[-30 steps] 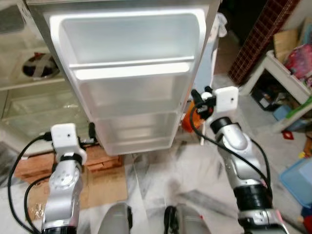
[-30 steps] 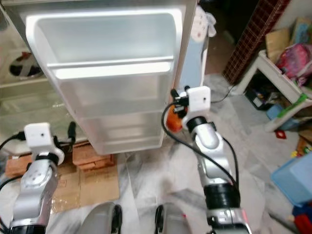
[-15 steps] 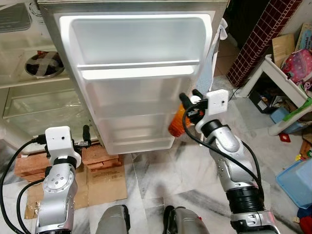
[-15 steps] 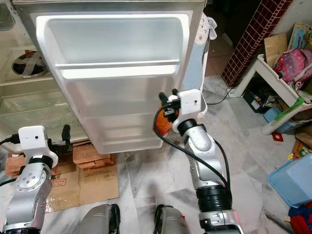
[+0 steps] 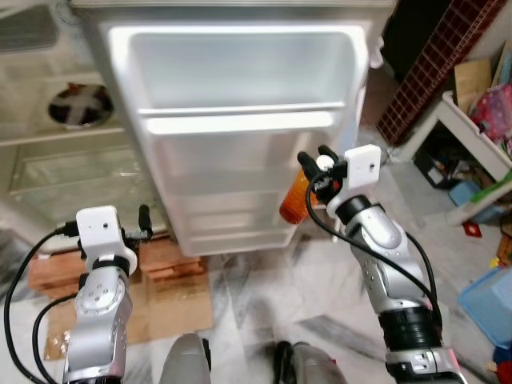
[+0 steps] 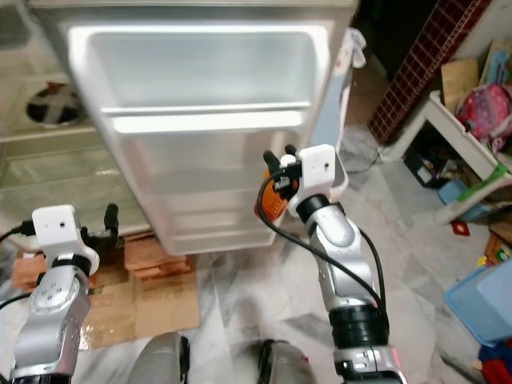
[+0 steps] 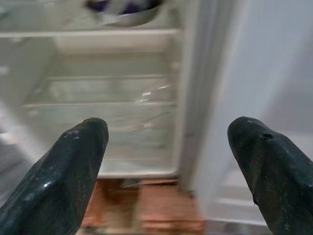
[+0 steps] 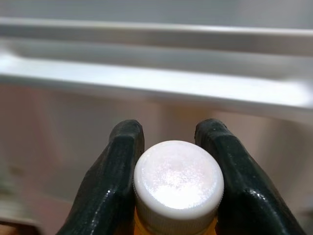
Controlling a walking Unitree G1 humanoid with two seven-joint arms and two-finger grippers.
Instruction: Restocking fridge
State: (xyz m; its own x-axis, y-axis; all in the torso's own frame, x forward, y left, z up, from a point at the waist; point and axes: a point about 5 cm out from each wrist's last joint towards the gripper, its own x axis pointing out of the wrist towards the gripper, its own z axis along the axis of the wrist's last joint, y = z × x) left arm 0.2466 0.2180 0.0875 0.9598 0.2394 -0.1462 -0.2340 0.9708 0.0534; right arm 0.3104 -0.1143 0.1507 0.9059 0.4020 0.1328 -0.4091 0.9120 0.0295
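Now bottle [image 5: 293,202], clamped at cap by right gripper [image 8: 173,161], should be kept upright & lowered inside door shelf [image 5: 240,122] rail w/o clipping it; left gripper [image 7: 171,147] idle, fingers apart.

A lived-in home: open fridge [image 5: 240,120], marble floor [image 5: 320,296], pink backpack [image 6: 484,112] on cluttered shelf [image 6: 448,120].

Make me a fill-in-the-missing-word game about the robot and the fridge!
1. The right gripper holds a bottle with a white ____ on top.
2. The drink inside the bottle is coloured ____.
3. The fridge door stands ____, showing its white shelves.
4. The left gripper has its two black fingers ____, with nothing between them.

Missing words: cap; orange; open; apart
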